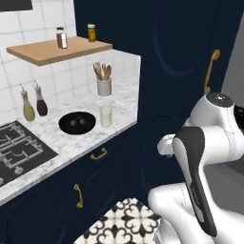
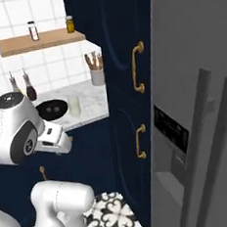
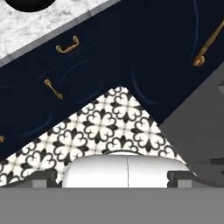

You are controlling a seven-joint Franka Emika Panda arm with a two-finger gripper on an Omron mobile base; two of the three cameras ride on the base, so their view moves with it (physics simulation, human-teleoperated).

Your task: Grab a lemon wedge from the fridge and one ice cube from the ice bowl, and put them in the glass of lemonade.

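The grey two-door fridge (image 2: 200, 77) stands at the right with both doors shut, so the lemon wedge is hidden. On the marble counter sit the wide black ice bowl (image 1: 77, 123) (image 2: 51, 109) and, just right of it, the glass of lemonade (image 1: 106, 116) (image 2: 74, 105). My gripper (image 3: 111, 177) is open, its fingertips (image 3: 41, 177) far apart with nothing between them. It hangs low in front of the navy cabinets, pointing down at the patterned floor, away from both the fridge and the counter. The ice bowl's edge (image 3: 29, 3) shows at the hand view's top left.
A grey cup of wooden utensils (image 1: 104, 86) stands behind the glass. Two bottles (image 1: 28, 107) and a stove (image 1: 19, 147) lie left of the bowl. A wooden shelf (image 1: 57, 50) with jars hangs above. A tall navy cabinet with gold handles (image 2: 138, 66) separates counter and fridge.
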